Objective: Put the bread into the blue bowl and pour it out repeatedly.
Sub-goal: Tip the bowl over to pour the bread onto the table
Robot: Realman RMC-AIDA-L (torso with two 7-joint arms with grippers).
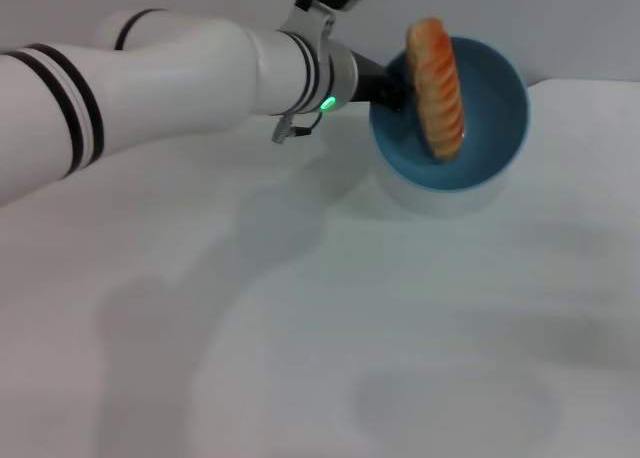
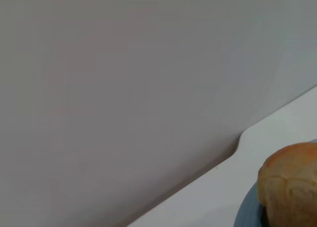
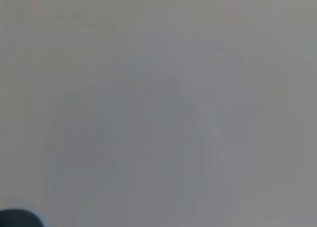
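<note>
Bowl (image 1: pixel 487 138): smooth, glossy finish, looks like plastic or glazed ware. Bread (image 1: pixel 437 86): ridged top, slight sheen, plastic-like; in the left wrist view its end (image 2: pixel 290 187) looks matt and faintly dimpled. Left arm (image 1: pixel 150 88): smooth, glossy white shell, plastic-like. Counter (image 1: pixel 330 338): smooth, matt white surface.

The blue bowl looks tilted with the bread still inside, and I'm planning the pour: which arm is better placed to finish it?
The left. Its gripper is already at the blue bowl's rim, with the bread leaning inside. The right arm is out of the head view.
</note>
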